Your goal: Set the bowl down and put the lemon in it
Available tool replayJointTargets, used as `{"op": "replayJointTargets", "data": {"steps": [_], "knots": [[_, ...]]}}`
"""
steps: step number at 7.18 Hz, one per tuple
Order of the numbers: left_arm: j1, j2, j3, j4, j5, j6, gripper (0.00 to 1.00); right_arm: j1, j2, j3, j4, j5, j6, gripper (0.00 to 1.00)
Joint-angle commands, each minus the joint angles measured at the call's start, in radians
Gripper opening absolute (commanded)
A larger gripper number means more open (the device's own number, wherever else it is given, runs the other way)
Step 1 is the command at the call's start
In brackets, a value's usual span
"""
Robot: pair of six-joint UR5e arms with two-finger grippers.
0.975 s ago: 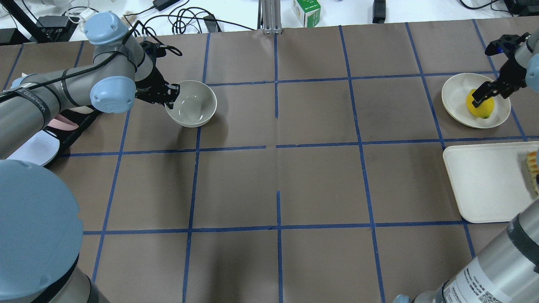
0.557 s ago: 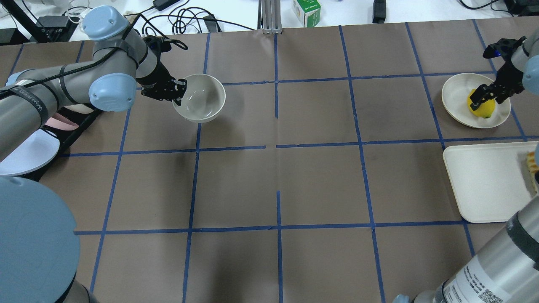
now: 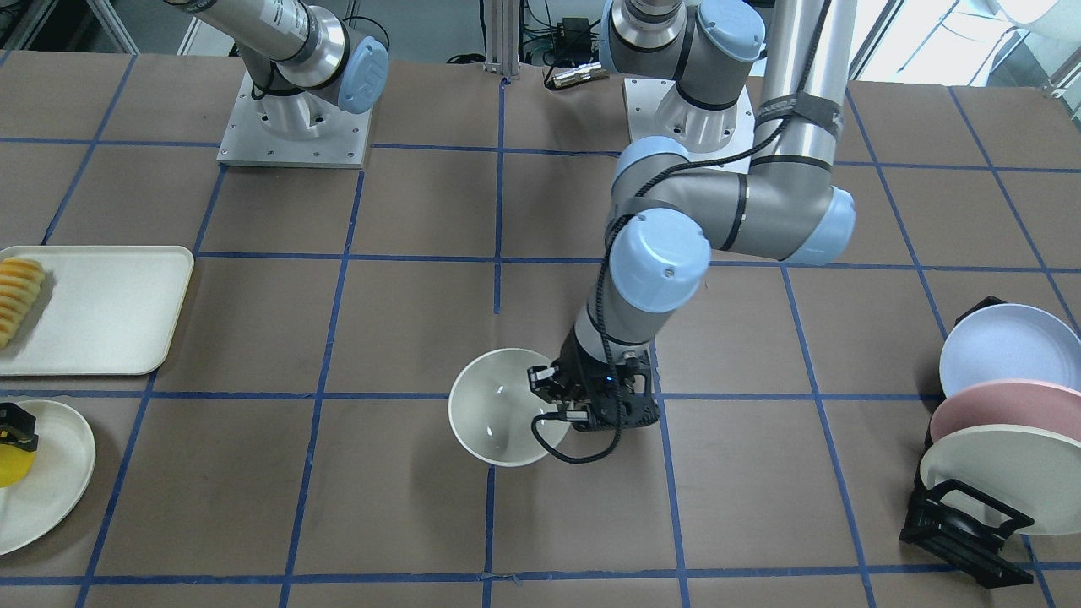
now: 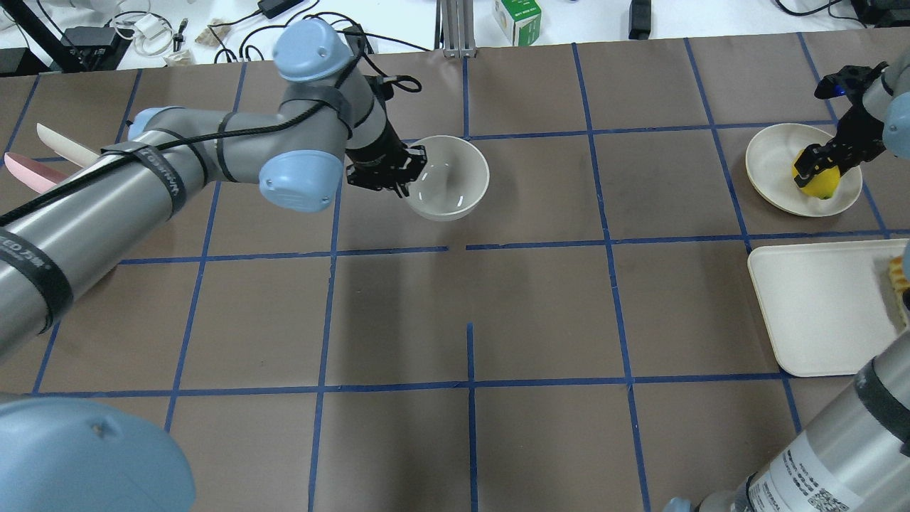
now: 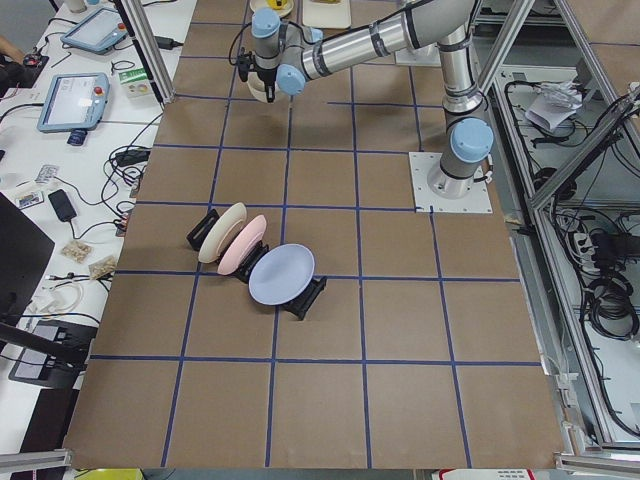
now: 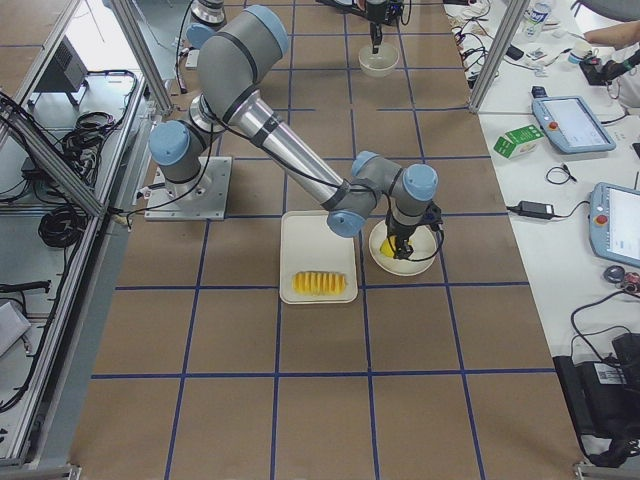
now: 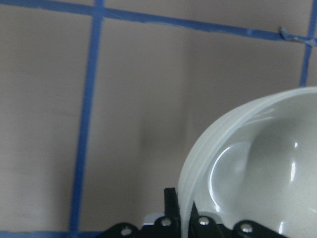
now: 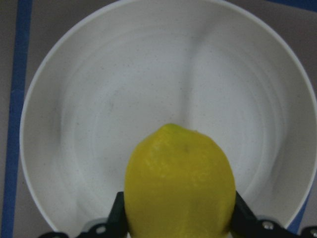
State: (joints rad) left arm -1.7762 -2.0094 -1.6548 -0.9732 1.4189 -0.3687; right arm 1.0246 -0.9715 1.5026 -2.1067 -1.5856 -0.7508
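Note:
The cream-white bowl hangs upright just above the table, near the far centre. My left gripper is shut on its left rim, one finger inside and one outside. The bowl also shows in the front view and the left wrist view. The yellow lemon is over a flat cream plate at the far right. My right gripper is shut on the lemon, with the fingers on both its sides in the right wrist view. I cannot tell whether the lemon touches the plate.
A cream tray with ridged orange-yellow sliced food lies in front of the lemon's plate. A black rack of upright plates stands at the table's left end. Cables and a green box lie beyond the far edge.
My left arm has carried the bowl to the right, from the far left toward the table's centre line. My right gripper has stayed at the lemon over the plate.

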Motion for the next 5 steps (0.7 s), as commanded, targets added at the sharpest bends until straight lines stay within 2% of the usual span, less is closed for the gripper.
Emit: {"op": "replayJointTargets", "data": {"steps": [1, 2, 4, 5], "knots": [[-0.051, 0.014, -0.136, 0.065, -0.003, -0.043, 0.00, 0.011, -0.085, -0.021, 0.099, -0.005, 0.019, 0.00], [-0.046, 0.011, -0.182, 0.219, 0.006, -0.042, 0.00, 0.040, -0.131, -0.059, 0.214, 0.007, 0.095, 0.00], [-0.045, 0.000, -0.183, 0.231, 0.009, -0.042, 0.00, 0.148, -0.202, -0.117, 0.389, -0.005, 0.273, 0.00], [-0.045, -0.008, -0.192, 0.228, 0.094, -0.039, 0.99, 0.191, -0.222, -0.114, 0.424, 0.006, 0.409, 0.00]]}}
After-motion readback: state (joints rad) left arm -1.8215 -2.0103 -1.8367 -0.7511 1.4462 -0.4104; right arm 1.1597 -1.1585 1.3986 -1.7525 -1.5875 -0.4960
